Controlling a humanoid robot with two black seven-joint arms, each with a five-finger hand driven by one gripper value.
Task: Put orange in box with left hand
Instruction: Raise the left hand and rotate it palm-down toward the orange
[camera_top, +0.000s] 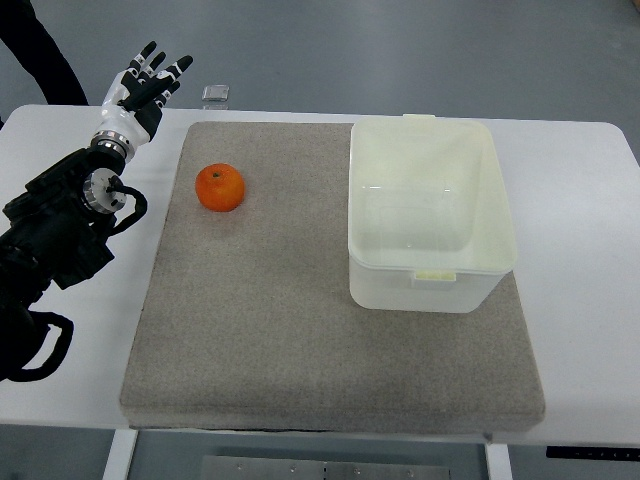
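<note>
Top view shows you a white table (580, 200) on a grey floor (400, 50), with a grey mat (280, 320). The orange (220, 188) sits on the mat, left of the empty box (430, 215). Your left hand (145, 85) hovers, fingers spread, holding nothing.

The left arm (60, 230) runs off the left edge, its upper part out of sight. A dark sleeve (40, 50) at the far left corner is cut by the top and left edges, so little of the person shows. A small clear object (216, 96) on the far side of the white table (590, 250) is too small to identify. The table's near legs (120, 455) are cropped by the bottom edge, and a metal plate (345, 468) on the floor between them is only partly visible.
</note>
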